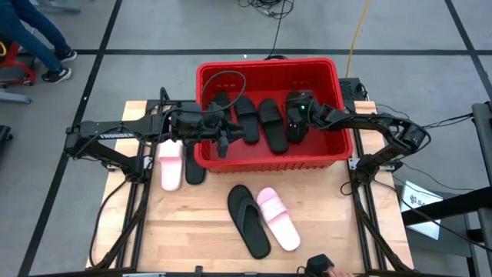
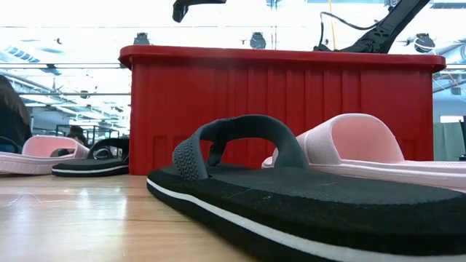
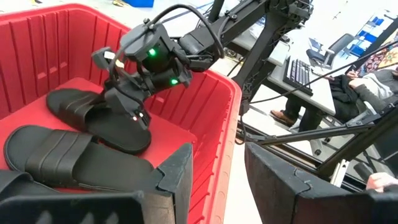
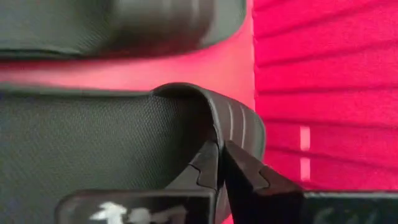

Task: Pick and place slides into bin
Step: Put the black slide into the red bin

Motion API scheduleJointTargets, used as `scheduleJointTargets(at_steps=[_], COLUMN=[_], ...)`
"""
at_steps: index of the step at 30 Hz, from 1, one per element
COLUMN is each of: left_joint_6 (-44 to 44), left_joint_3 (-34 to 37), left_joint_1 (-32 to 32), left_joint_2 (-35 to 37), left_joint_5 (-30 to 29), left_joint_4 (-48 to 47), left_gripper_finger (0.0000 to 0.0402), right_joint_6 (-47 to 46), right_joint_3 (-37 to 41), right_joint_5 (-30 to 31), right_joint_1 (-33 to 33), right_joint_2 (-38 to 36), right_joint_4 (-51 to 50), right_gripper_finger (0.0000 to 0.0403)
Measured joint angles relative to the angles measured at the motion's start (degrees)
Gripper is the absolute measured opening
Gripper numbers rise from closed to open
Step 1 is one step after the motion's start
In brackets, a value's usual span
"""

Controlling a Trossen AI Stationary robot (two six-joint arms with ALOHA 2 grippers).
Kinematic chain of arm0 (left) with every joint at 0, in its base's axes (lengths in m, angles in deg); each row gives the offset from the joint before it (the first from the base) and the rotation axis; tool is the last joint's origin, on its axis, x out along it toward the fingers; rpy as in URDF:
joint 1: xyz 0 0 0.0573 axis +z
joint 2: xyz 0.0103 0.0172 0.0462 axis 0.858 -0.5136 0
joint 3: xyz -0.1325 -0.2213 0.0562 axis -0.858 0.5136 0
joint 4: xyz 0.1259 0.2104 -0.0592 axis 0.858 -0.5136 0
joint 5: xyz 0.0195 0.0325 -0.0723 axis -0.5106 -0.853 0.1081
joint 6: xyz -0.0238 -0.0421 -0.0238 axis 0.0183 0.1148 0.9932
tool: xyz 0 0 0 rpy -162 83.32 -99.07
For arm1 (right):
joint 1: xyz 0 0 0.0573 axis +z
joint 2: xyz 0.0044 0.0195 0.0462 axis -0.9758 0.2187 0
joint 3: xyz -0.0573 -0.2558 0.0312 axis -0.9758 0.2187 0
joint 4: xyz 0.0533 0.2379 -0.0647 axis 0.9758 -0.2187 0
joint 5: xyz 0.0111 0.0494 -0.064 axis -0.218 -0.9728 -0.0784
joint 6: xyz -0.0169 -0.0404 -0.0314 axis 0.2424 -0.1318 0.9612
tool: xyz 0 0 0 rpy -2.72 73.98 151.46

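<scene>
The table carries the red bin at its far edge. Four black slides lie inside the bin. Four more are outside: a pink one and a black one near the left edge, and a black and pink pair near the front edge.

The right gripper is low in the bin's right side, fingers together at the strap of a black slide; I cannot tell if it grips it. The left gripper hovers over the bin's left part, partly open and empty.

I judge the placing step is ending. Next, an arm must rise over the rim and reach for a slide on the table.
</scene>
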State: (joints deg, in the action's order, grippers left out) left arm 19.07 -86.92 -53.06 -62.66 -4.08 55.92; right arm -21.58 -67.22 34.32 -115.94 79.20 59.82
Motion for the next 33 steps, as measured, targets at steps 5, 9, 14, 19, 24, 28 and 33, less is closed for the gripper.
scheduleJointTargets(at_steps=[5, 9, 14, 19, 24, 28, 33], left_joint_6=[0.0, 0.0, 0.0, 0.0, 0.44, 0.49, 0.67], left_joint_3=[0.0, 0.0, 0.0, 0.0, 0.0, 0.0, 0.0], left_joint_1=[0.0, -0.02, -0.02, -0.02, 0.0, -0.02, -0.02], left_joint_2=[0.0, 0.0, 0.0, 0.0, 0.0, 0.0, 0.0], left_joint_5=[-0.01, -0.01, -0.01, -0.01, -0.02, -0.01, -0.01], left_joint_4=[-0.01, -0.01, -0.01, -0.01, -0.01, -0.01, -0.03], left_gripper_finger=[0.0141, 0.0141, 0.0141, 0.0141, 0.0141, 0.0141, 0.0141], right_joint_6=[1.79, 1.79, 1.81, 2.74, 5.18, 4.02, -1.2], right_joint_3=[0.0, 0.0, 0.0, 0.0, 0.0, -0.02, -0.04], right_joint_5=[-2.68, -2.59, -2.61, -2.61, -2.67, -2.28, -2.5], right_joint_1=[2.05, 2.6, 2.63, 2.65, 2.67, 2.79, 3.38], right_joint_2=[-0.01, -0.01, -0.01, -0.01, -0.01, -0.12, -0.97], right_joint_4=[0.2, 0.26, 0.24, 0.11, 0.19, 0.21, -0.74], right_gripper_finger=[0.0003, 0.0002, 0.0009, 0.0046, 0.0093, 0.0134, 0.0159])
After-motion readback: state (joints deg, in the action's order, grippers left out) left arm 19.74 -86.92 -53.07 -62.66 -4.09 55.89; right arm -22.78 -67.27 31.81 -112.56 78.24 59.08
